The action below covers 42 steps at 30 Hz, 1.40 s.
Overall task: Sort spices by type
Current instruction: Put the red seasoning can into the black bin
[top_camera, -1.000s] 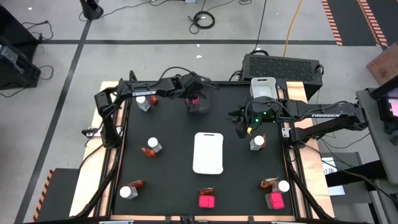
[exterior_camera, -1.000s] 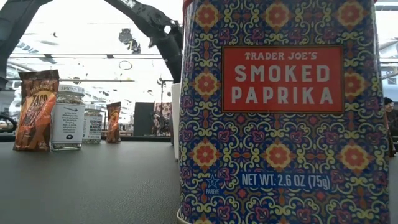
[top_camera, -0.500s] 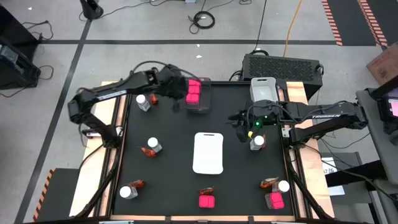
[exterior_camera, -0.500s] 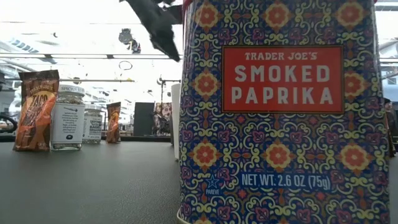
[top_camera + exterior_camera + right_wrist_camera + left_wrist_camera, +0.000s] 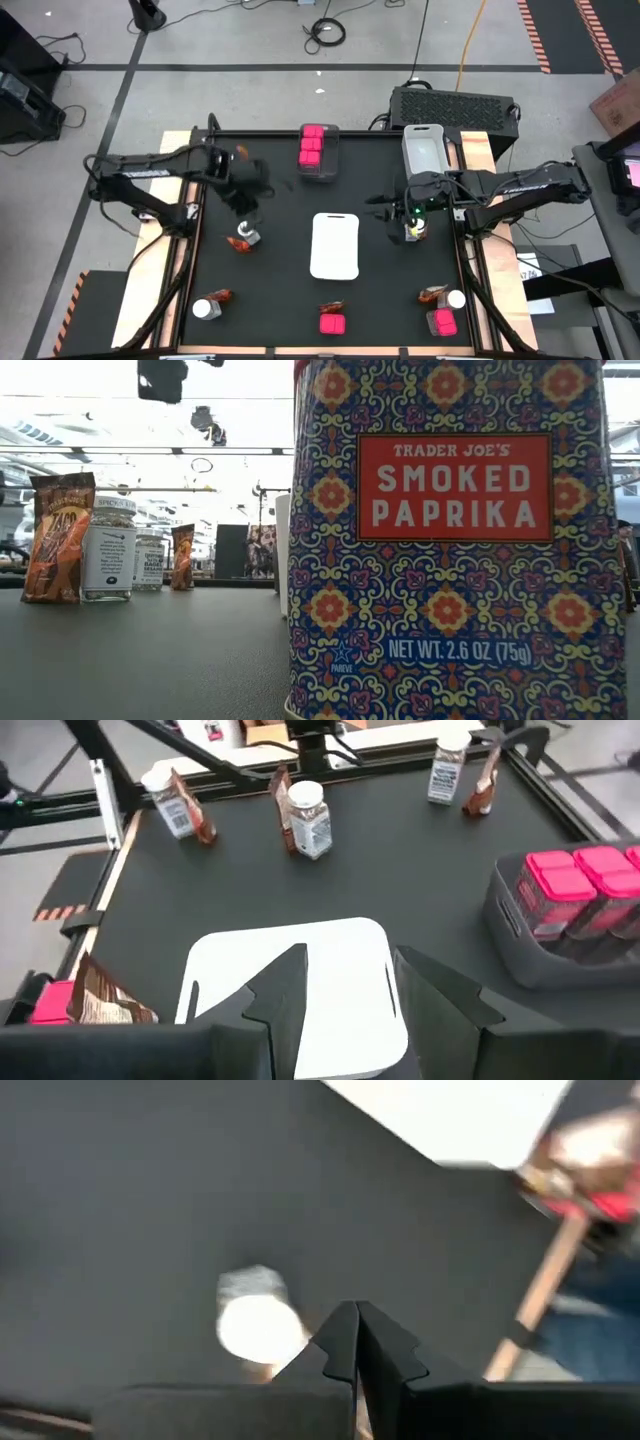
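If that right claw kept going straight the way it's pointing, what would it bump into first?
Most likely the flat white tray: in the wrist view it lies just ahead of the right end effector, whose fingers stand apart and empty. Depth is unclear, so it could pass above the tray.

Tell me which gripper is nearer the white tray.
Right. The right gripper hovers just beside the white tray; the left gripper is farther off on its other side.

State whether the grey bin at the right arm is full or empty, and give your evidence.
Empty. From above, the grey bin shows only its bare pale floor, while the other bin holds pink boxes.
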Available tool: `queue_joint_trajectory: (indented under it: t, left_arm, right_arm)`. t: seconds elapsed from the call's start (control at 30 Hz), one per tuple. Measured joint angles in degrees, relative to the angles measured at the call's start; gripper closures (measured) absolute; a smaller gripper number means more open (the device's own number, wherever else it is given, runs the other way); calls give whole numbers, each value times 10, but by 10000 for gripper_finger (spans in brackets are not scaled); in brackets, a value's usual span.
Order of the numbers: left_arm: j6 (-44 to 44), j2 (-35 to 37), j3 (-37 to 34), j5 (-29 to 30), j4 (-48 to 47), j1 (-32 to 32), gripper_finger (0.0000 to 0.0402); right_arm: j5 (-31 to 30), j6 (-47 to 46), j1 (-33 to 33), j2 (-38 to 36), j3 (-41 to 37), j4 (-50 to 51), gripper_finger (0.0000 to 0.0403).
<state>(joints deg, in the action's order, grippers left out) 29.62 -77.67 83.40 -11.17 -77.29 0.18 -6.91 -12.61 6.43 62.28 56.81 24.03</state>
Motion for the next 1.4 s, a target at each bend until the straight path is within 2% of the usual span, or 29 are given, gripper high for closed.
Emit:
queue_joint_trajectory:
  t: [0.13,0.23,0.33,0.53,0.7,0.83,1.07,1.3,1.4]
  left_arm:
    - [29,-9,0,-37,50,-79,381]
    - [31,-13,0,-38,75,-126,363]
    - [31,-19,0,-23,88,-162,337]
    - [31,-42,0,25,145,-219,261]
    - [31,-76,0,29,238,-271,196]
    - [31,-106,0,29,275,-316,162]
    - [31,-164,0,31,322,-369,148]
    - [31,-230,0,42,553,-393,148]
    - [31,-254,0,94,655,-400,148]
  right_arm:
    - [50,-13,3,0,0,-24,257]
    - [86,-56,16,0,0,-55,257]
    - [90,-87,42,0,0,-83,257]
    - [64,-118,104,0,0,-147,257]
    - [6,-144,152,2,0,-175,257]
    - [-23,-170,185,14,0,-195,257]
    - [-54,-200,243,70,0,-269,257]
    - [-47,-227,302,129,0,-314,257]
    - [-30,-212,324,140,0,-328,257]
